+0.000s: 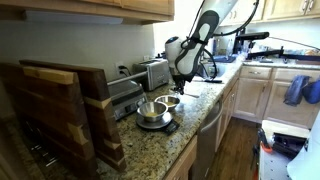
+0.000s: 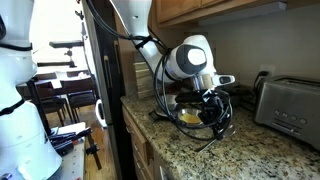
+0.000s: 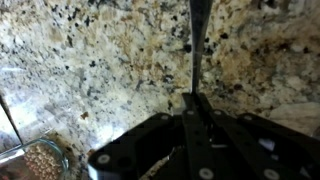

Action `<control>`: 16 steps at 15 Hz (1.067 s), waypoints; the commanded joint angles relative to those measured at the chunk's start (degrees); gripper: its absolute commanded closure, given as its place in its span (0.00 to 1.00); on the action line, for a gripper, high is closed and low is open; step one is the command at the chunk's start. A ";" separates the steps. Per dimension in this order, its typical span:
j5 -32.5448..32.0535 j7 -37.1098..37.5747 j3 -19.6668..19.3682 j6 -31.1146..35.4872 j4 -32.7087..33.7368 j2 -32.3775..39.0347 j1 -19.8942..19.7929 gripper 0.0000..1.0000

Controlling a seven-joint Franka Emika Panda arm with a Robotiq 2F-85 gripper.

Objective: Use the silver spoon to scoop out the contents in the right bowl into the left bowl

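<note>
Pincer: the gripper (image 3: 195, 103) is squeezing shut on the silver spoon (image 3: 196, 45), whose thin handle is sticking out over the counter.
Counter: the speckled granite counter (image 3: 100, 60) is lying under the spoon.
Bowls: the right bowl (image 1: 171, 101) is sitting just beside the left bowl (image 1: 149, 109), near the pincer.
Contents: the contents (image 3: 40, 162) are lying in a bowl at the wrist view's corner.
In the way: black cables (image 2: 226, 125) are hanging by the pincer; wooden boards (image 1: 60, 110) are hiding some counter.
Around: a toaster (image 1: 153, 72) is standing behind the bowls.
Room: wooden cabinets (image 1: 90, 8) are hanging above.
</note>
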 commanded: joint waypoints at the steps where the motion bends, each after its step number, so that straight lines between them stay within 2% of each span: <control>1: 5.70 -2.59 -1.17 0.87 0.23 0.79 0.81 0.97; 6: 10.62 -3.23 -1.75 1.05 0.21 1.62 1.08 0.97; 10: 11.22 -2.85 -2.50 0.71 -0.50 0.80 1.73 0.95; 12: 10.72 -2.70 -3.01 0.75 -0.91 0.30 2.10 0.68; 16: 9.78 -3.05 -3.57 0.00 -2.24 -1.77 3.04 0.43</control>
